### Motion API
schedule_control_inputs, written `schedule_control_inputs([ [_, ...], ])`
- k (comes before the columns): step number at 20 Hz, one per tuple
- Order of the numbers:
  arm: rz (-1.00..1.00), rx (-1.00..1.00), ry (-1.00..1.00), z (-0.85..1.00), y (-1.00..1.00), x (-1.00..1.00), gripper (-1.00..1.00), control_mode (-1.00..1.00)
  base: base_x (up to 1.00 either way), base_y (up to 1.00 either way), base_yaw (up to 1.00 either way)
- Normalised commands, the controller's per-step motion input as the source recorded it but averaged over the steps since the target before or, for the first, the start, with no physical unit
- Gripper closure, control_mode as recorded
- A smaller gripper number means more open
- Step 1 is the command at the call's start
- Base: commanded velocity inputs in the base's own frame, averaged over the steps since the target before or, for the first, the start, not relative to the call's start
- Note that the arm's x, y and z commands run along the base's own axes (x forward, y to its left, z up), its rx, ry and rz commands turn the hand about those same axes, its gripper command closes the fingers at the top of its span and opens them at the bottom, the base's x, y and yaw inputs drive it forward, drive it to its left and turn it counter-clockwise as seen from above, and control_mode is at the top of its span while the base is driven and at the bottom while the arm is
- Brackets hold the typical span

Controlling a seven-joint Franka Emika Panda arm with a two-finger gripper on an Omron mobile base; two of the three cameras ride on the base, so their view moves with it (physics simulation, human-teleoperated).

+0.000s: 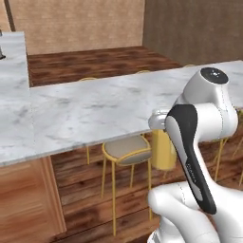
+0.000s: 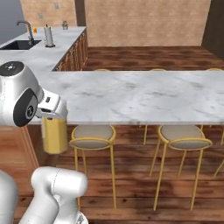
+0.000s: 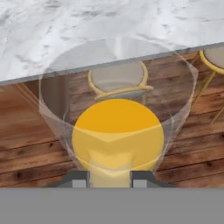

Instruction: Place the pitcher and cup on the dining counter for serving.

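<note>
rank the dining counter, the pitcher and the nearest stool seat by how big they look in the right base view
1. dining counter: by far the largest, spanning most of the picture's width.
2. nearest stool seat and pitcher: look alike in area, the seat wide and flat, the pitcher tall and narrow, so I would not rank them.

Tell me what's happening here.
The robot arm is carrying the pitcher, a clear vessel with amber-orange liquid. Its tool is shut on the pitcher, holding it in the air near the edge of the dining counter, above the floor beside a stool. The pitcher isn't on the counter yet.
</note>
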Motion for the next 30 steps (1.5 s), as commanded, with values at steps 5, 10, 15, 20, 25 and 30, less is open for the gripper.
schedule_control_inputs([
  [5,0.0,0.0,0.0,0.0,0.0,0.0,1.0,1.0,0.7,-0.24,0.18],
  [10,0.0,0.0,0.0,0.0,0.0,0.0,1.0,1.0,0.7,-0.26,0.17],
  [15,0.0,0.0,0.0,0.0,0.0,0.0,1.0,1.0,0.56,-0.24,0.16],
  [20,0.11,0.0,-0.15,-0.01,-0.13,0.27,1.0,-1.0,0.08,-0.04,0.03],
  [25,0.09,0.0,-0.17,-0.1,-0.15,0.42,1.0,-1.0,0.0,0.0,0.0],
  [30,0.03,0.0,-0.04,-0.03,-0.09,0.55,1.0,-1.0,0.0,0.0,0.0],
])
